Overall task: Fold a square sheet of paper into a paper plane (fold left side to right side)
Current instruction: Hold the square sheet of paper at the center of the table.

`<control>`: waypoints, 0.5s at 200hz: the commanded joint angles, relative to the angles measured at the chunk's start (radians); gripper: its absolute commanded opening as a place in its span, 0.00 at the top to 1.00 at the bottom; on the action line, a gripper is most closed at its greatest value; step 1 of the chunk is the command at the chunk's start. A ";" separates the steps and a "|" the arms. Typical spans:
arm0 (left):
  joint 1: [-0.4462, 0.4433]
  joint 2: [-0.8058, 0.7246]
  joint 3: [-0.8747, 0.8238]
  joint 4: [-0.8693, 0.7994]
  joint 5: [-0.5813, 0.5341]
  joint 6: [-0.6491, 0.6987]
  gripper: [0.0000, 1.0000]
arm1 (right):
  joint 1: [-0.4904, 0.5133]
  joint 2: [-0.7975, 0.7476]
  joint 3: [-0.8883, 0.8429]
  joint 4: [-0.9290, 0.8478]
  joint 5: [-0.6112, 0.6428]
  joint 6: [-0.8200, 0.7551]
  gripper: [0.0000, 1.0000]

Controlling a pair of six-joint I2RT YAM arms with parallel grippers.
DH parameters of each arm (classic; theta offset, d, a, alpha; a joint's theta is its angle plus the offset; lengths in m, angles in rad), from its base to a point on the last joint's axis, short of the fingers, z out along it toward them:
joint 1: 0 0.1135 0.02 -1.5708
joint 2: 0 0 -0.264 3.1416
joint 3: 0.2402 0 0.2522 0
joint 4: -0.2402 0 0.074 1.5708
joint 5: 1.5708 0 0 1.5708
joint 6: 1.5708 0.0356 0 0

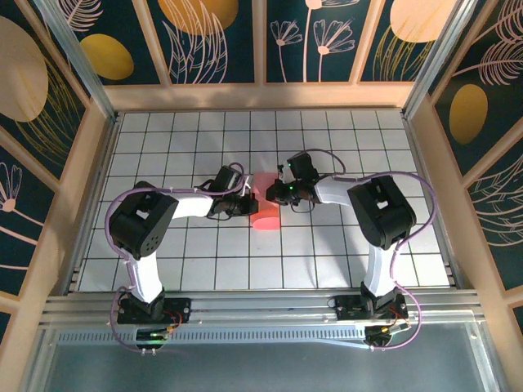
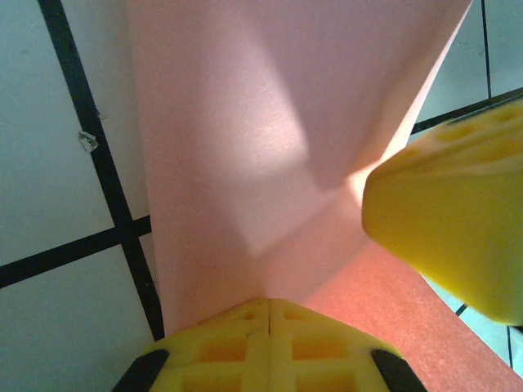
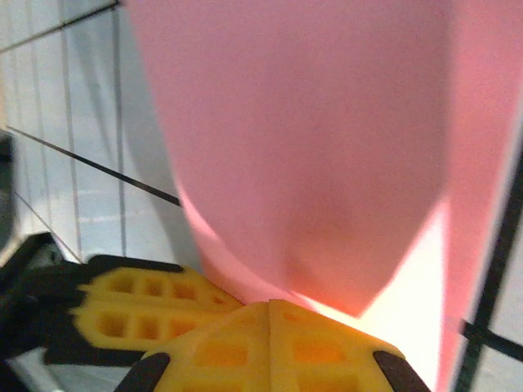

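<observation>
Risk: uneven pull between hands could tear thin salmon-pink square paper sheet (image 1: 265, 214) or skew crease; loose pinch could let edge slip, misaligning fold. State: left hand (image 2: 270, 314) pressed together, pinching sheet edge. Same for right hand (image 3: 270, 318), just beside left hand. Sheet curls up between hands, lower part on white gridded desk (image 1: 343, 253).

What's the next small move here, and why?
Probably ease the right tool a little leftward and down, so its edge meets the edge the left tool pinches. Both tools are shut on the pink sheet, which bows in a curl between them and is not yet creased flat.
</observation>
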State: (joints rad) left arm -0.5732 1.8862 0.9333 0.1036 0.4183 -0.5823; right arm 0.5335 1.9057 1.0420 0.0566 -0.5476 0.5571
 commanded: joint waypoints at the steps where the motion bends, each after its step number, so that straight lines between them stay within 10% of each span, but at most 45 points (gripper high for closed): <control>1: 0.003 0.034 0.007 -0.065 -0.034 0.023 0.97 | 0.008 0.034 0.046 0.033 -0.008 0.010 0.94; 100: 0.003 0.019 -0.009 -0.081 -0.026 0.037 0.97 | 0.008 0.140 0.094 -0.013 0.045 0.010 0.95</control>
State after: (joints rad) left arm -0.5735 1.8862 0.9352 0.0998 0.4156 -0.5755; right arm 0.5343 2.0174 1.1160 0.0780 -0.5430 0.5602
